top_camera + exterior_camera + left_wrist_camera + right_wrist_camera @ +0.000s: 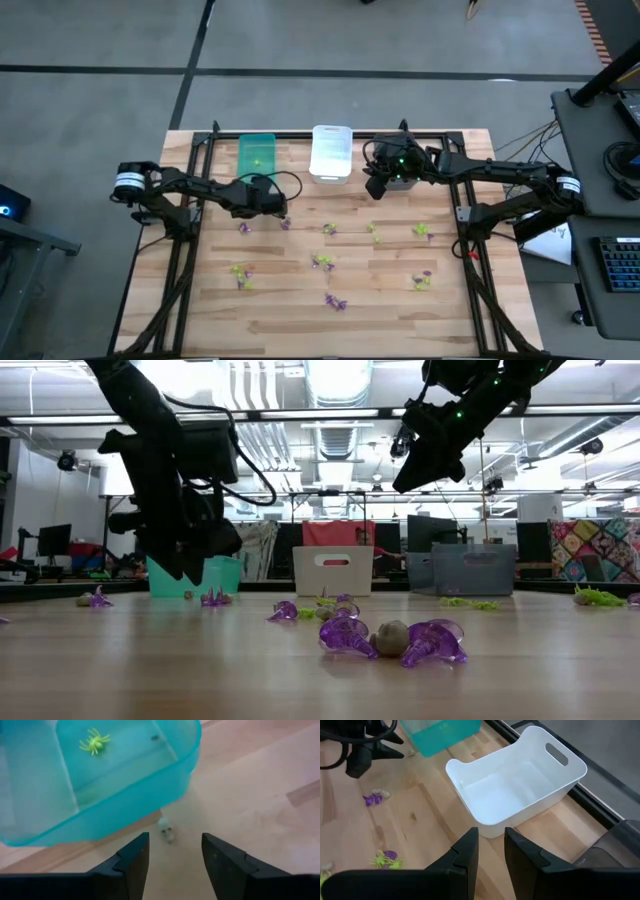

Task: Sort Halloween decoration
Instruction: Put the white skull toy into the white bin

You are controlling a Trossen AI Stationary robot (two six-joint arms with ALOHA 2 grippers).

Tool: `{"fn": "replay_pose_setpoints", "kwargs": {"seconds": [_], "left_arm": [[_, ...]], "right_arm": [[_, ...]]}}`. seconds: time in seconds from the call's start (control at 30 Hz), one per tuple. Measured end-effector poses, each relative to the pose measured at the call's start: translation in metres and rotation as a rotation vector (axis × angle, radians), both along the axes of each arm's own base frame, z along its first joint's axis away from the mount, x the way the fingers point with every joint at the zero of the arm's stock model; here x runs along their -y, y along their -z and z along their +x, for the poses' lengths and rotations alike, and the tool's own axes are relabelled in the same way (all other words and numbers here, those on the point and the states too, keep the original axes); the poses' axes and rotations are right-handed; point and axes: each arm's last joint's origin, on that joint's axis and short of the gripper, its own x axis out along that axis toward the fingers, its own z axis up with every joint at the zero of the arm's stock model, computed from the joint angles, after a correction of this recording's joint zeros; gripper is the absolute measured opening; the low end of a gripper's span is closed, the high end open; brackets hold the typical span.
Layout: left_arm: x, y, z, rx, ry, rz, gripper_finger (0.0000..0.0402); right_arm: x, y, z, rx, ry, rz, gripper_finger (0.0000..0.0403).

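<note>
Sorting is early: left gripper point(172, 862), jaws apart and empty, hovers over a greyish skull trinket point(166, 830) beside the green bin point(150, 790) near the table's far edge; next, close on it.

Right gripper point(490, 852), slightly parted and empty, waits by the white bin point(520, 780).

purple, yellow-green trinkets point(322, 262) scattered (tabletop)
</note>
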Motion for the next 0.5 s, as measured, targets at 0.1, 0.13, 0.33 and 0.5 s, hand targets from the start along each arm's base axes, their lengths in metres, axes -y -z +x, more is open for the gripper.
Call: {"fn": "replay_pose_setpoints", "kwargs": {"seconds": [0.1, 0.13, 0.33, 0.5], "left_arm": [[0.0, 0.001, 0.0, -0.004, -0.006, 0.009, 0.0165], [0.0, 0.002, 0.001, -0.004, -0.008, 0.013, 0.0165], [-0.001, 0.011, 0.006, 0.005, -0.017, 0.026, 0.0165], [-0.002, 0.022, 0.008, -0.021, -0.026, 0.035, 0.0165]], "right_arm": [[0.0, 0.0, 0.0, 0.005, 0.0, -0.002, 0.0082], [0.0, 0.0, 0.0, 0.005, 0.0, -0.002, 0.0082], [0.0, 0.0, 0.0, 0.005, 0.0, -0.002, 0.0082], [0.0, 0.0, 0.0, 0.007, 0.003, 0.002, 0.0082]]}}
